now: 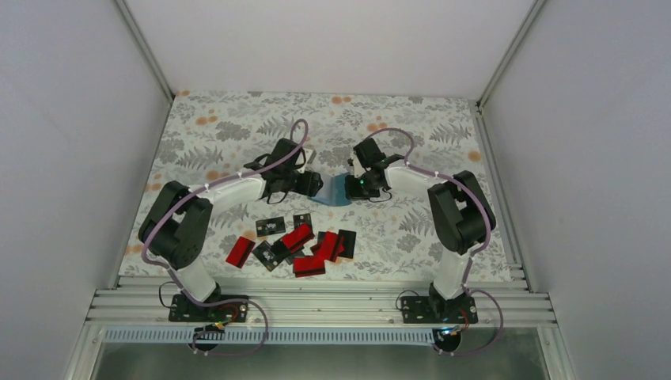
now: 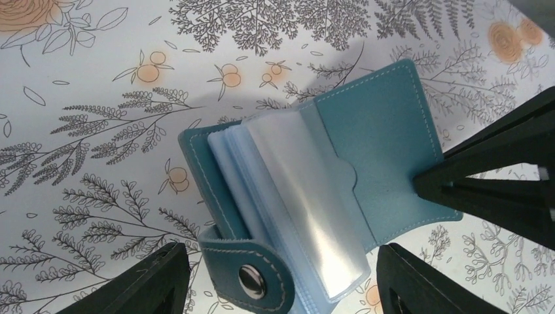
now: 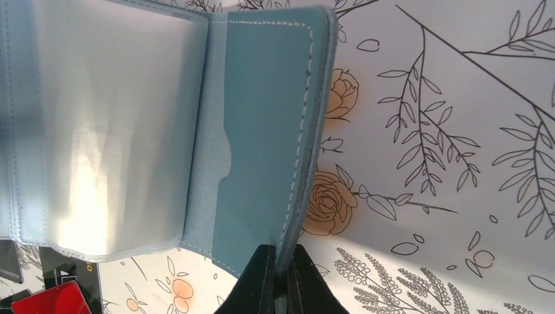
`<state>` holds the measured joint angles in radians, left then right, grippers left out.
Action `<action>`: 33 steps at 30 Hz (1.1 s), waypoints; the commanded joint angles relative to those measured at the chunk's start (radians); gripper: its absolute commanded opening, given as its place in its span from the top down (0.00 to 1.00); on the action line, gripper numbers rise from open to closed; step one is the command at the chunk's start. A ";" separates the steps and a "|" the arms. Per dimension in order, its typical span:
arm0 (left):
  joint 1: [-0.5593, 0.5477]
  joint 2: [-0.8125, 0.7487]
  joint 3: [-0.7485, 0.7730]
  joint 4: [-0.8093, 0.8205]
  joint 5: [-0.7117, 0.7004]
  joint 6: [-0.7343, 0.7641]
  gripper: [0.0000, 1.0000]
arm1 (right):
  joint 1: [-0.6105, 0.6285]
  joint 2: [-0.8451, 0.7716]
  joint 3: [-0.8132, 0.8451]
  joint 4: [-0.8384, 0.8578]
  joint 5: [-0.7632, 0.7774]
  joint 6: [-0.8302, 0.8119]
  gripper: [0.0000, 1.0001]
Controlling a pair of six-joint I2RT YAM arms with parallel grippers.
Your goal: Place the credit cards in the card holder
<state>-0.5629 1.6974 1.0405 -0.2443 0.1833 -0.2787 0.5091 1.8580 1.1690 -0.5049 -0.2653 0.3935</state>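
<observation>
1. Snagging: my left jaws stand wide open, straddling the snap end of the card holder (image 2: 393, 144); descending carelessly, I'd crumple its clear sleeves.
2. Card holder sits opened mid-desk (image 1: 221, 127), with the credit cards (image 1: 297, 237) heaped nearer the arm bases; overlapped cards invite double picks.
3. Right jaws pinch only its cover edge, which could slip and let it flop.

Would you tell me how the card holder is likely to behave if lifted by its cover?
Probably floppy: the card holder lies open, clear sleeves fanned loose. Likely light, as the right pincer pinches one thin cover edge.
</observation>
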 commanded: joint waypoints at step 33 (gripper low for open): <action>0.055 0.096 -0.087 0.220 0.247 -0.143 0.97 | -0.005 0.037 -0.008 -0.001 -0.022 -0.007 0.90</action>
<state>-0.5121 1.7744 0.9478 -0.0444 0.4137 -0.4229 0.5087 1.8748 1.1687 -0.5007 -0.2852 0.3943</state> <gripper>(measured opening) 0.070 0.058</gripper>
